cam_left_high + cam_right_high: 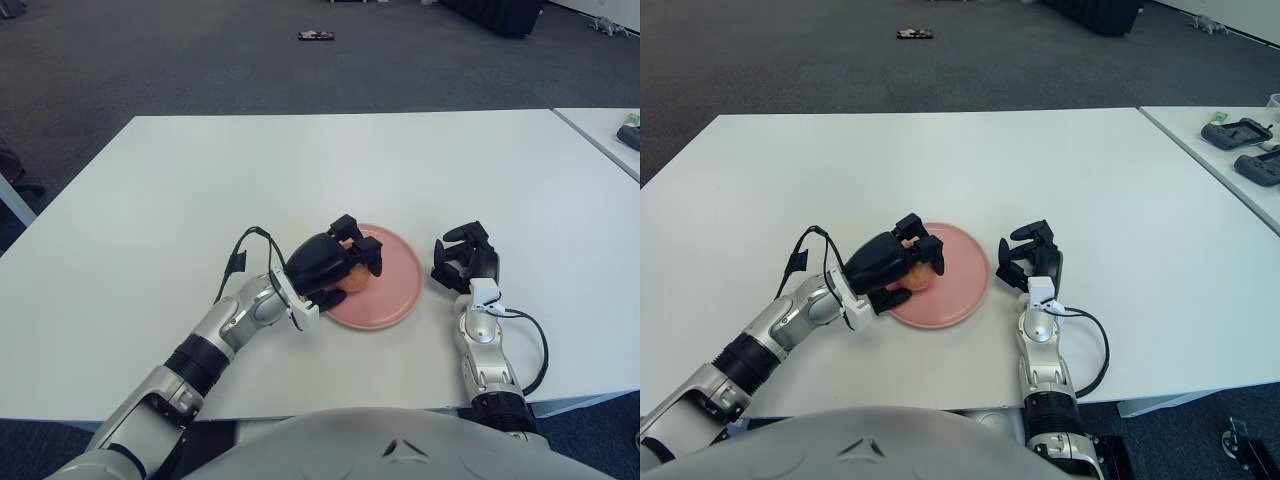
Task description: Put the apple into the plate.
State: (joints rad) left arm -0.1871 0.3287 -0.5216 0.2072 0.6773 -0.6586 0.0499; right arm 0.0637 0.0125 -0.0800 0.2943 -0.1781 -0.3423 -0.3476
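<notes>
gripping the apple (353,277) with fingers clamped round it, the left hand (325,265) hovers over the left part of the pink plate (395,290) on the white table (330,170). the right hand (465,258) shows just right of the plate, fingers curled, holding nothing.

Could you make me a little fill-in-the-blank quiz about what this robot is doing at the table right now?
1. The left hand is closed around the ____.
2. The plate under that hand is ____ in colour.
3. The right hand shows to the ____ of the plate and holds nothing.
4. Everything sits on a ____ table.

Missing words: apple; pink; right; white
</notes>
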